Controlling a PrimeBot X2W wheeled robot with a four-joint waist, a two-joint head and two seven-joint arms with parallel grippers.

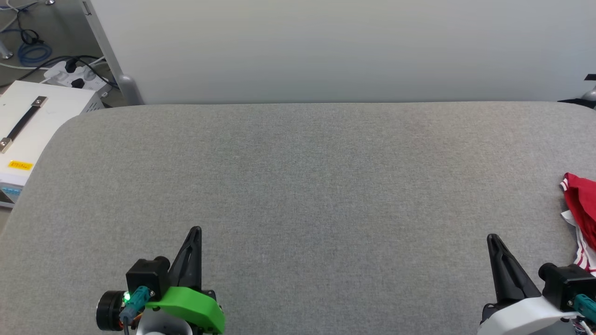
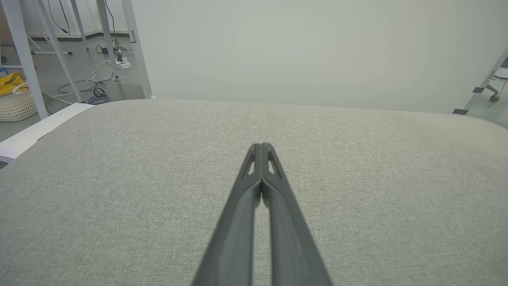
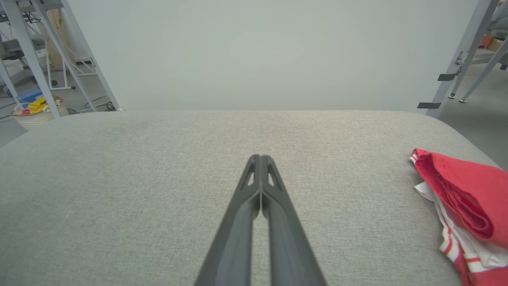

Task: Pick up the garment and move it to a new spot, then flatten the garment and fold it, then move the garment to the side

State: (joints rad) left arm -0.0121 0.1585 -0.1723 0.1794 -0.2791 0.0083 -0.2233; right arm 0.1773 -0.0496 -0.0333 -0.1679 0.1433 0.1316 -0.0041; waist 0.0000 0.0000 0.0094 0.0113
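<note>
we are seeing the garment (image 1: 583,204) lying bunched at the grey pad's (image 1: 298,186) right edge, just to the right of our right gripper (image 1: 492,238), the nearer one. that gripper and the left gripper (image 1: 195,230) are both sitting pinched closed and empty.

grey cloth tabletop (image 1: 298,186) | white box (image 1: 51,116) left | power strip (image 1: 77,77) behind it

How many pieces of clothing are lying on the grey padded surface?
1. The garment, red with white striped trim, lies bunched at the right edge of the grey surface, right of the right gripper. The picture cuts it off, so more may be hidden.
</note>
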